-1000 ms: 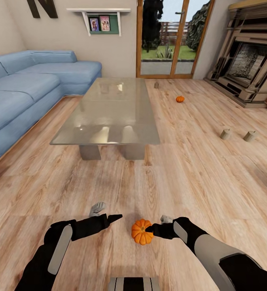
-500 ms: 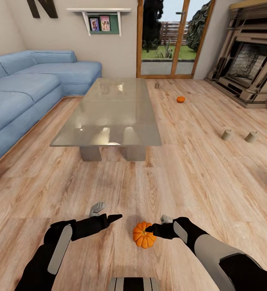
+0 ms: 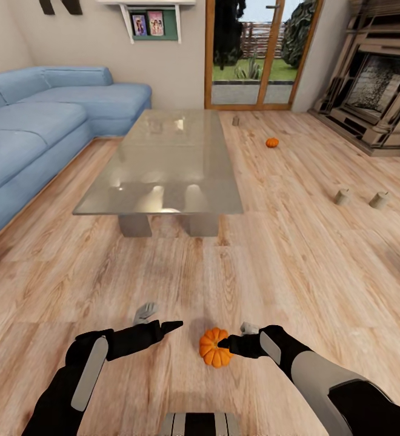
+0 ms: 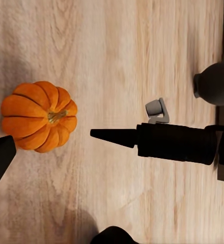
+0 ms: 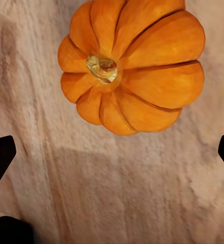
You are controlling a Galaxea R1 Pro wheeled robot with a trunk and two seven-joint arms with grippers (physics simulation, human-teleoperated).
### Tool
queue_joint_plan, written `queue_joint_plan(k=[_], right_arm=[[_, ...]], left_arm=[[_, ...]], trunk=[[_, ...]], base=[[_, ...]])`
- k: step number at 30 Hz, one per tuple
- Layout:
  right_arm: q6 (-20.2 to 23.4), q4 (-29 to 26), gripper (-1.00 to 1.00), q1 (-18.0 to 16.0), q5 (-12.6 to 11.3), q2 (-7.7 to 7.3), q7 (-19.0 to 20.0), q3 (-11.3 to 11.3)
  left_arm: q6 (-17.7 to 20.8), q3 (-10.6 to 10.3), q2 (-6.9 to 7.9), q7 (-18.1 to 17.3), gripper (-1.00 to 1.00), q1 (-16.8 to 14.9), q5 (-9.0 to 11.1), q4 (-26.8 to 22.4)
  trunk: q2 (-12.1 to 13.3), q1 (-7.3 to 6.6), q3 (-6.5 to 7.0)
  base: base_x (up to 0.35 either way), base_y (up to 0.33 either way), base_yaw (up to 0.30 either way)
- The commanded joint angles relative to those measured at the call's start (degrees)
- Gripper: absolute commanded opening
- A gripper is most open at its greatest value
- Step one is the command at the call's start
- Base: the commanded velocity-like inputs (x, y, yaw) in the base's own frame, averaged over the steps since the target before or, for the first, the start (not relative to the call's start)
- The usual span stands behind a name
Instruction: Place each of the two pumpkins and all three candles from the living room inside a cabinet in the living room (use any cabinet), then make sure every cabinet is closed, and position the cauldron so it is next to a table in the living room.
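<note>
A small orange pumpkin (image 3: 214,347) sits on the wooden floor (image 3: 273,266), right in front of the robot. The right tool (image 5: 112,152) hangs above it with its two tips spread wide and holding nothing. The pumpkin is not quite between the tips yet. The left tool (image 3: 163,318) waits just beside the pumpkin, also spread and holding nothing.

The other pumpkin (image 3: 272,143) and three candles (image 3: 342,196) lie farther off on the floor, to the right of the table (image 3: 163,163).

I think the robot is about to pick up the near pumpkin. Next, the right tool needs to line up over it, go down around it, and squeeze.
</note>
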Motion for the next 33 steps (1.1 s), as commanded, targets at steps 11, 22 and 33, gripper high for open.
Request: queue_joint_plan(k=[11, 22, 33], right_arm=[[0.08, -0.04, 1.0, -0.03, -0.42, -0.01, 0.01, 0.47], [-1.95, 0.08, 1.0, -0.01, -0.42, 0.01, 0.01, 1.03], [-5.87, 0.29, 1.0, 0.73, -0.48, -0.04, 0.75, 6.27]], left_arm=[[0.33, 0.2, -0.07, -0.42, 1.0, -0.03, -0.2, -0.03], [0.25, 0.1, -0.07, -0.35, 1.0, -0.03, -0.26, 0.21], [0.24, 0.15, -0.07, -0.33, 1.0, -0.03, -0.26, 0.74]], trunk=[[-0.15, 0.24, -2.26], [-0.15, 0.24, -2.26], [-0.15, 0.24, -2.26]], base=[[0.0, 0.0, 0.0], [0.0, 0.0, 0.0], [0.0, 0.0, 0.0]])
